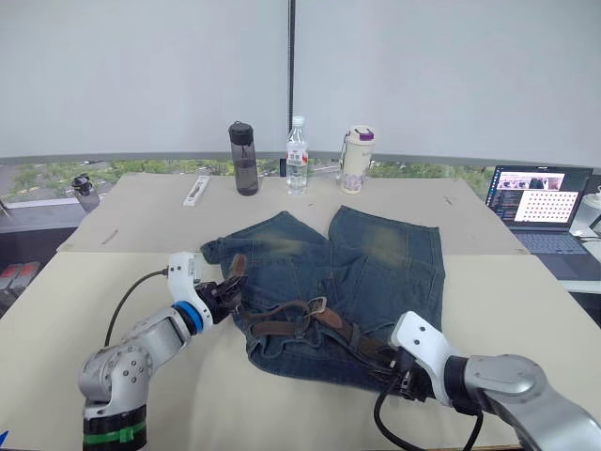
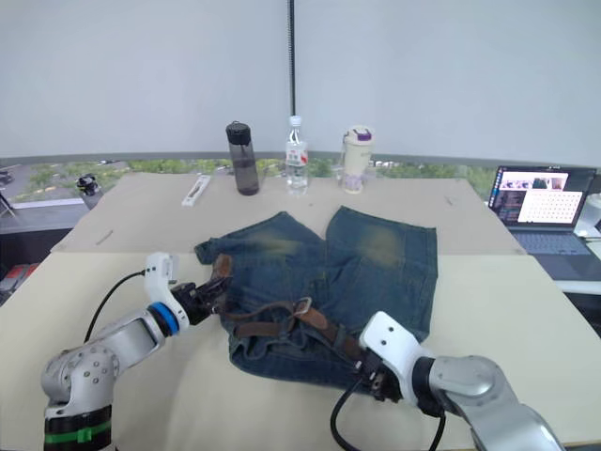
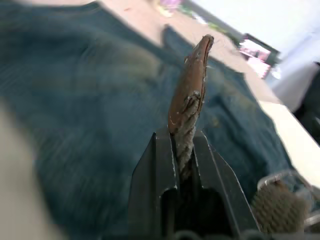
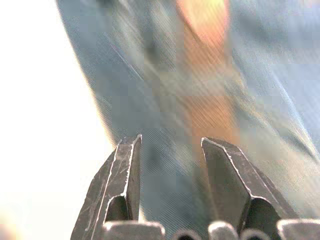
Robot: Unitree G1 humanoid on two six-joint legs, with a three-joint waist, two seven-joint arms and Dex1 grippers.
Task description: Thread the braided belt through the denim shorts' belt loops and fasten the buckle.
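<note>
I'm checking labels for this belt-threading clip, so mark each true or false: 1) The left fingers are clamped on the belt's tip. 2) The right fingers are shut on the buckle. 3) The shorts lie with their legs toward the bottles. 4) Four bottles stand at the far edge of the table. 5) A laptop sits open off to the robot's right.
1) True: the left gripper is shut on the tip end of the braided belt.
2) False: the right gripper is open above the denim shorts, away from the buckle.
3) True: both legs point toward the bottles.
4) False: three stand there.
5) True: the laptop is open with its screen lit.
</note>
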